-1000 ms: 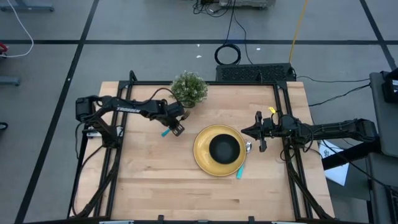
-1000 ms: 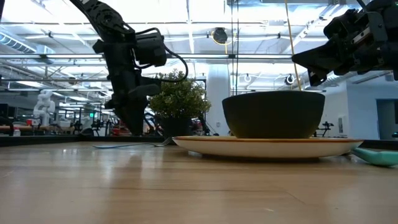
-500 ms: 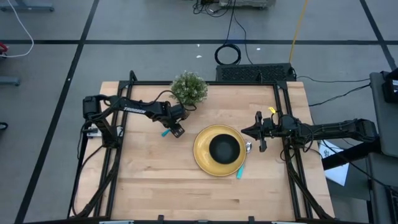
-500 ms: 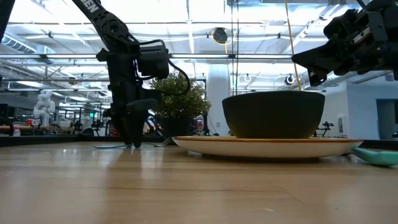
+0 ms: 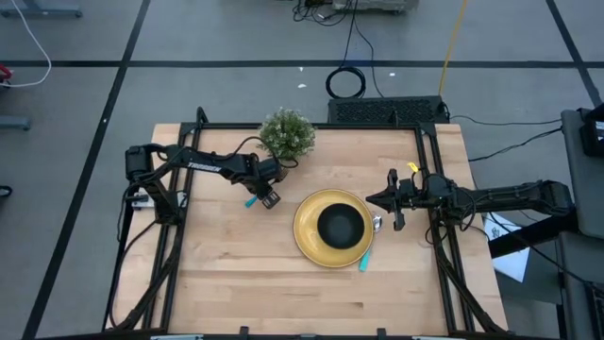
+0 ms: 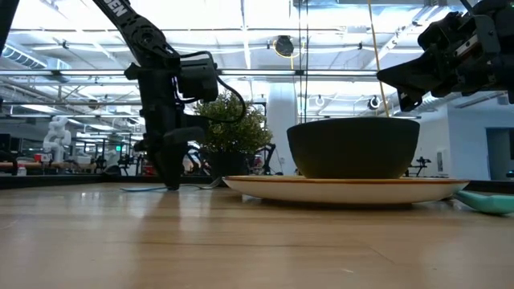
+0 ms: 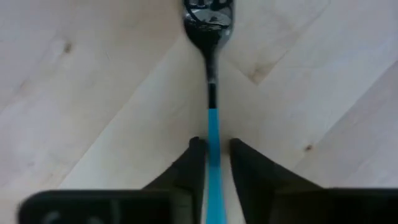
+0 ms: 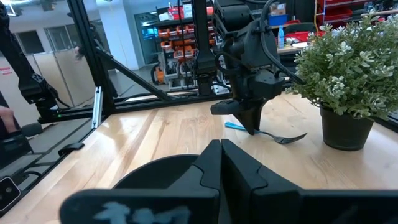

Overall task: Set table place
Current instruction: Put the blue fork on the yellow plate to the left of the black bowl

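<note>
The metal fork point(image 7: 211, 74) lies flat on the table point(image 5: 236, 274), left of the yellow plate point(image 5: 307, 236), which carries the black bowl point(image 5: 341, 225). My left gripper point(image 7: 214, 146) points down at the fork's light-blue handle and is closing on it. It also shows in the high view point(image 5: 271, 199). The spoon point(image 5: 365, 260) lies along the plate's right rim. My right gripper point(image 5: 370, 199) hovers shut, right of the plate, with nothing in it. My left gripper has the fork's light-blue handle point(image 7: 213, 127) between its two still-open fingers, about where the blue meets the metal neck. The fingers come from above, pointing down, one on each long side of the handle. The fork lies flat on the table, tines away from the gripper.
A small potted plant point(image 5: 286, 135) stands just beyond the left gripper, near the table's far edge. The black frame rails point(image 5: 179, 236) run along the left and right sides. Bare wood stretches along the near half of the table.
My left gripper has come down onto the table over the fork and narrowed its fingers around the blue handle. The fork has not moved.
</note>
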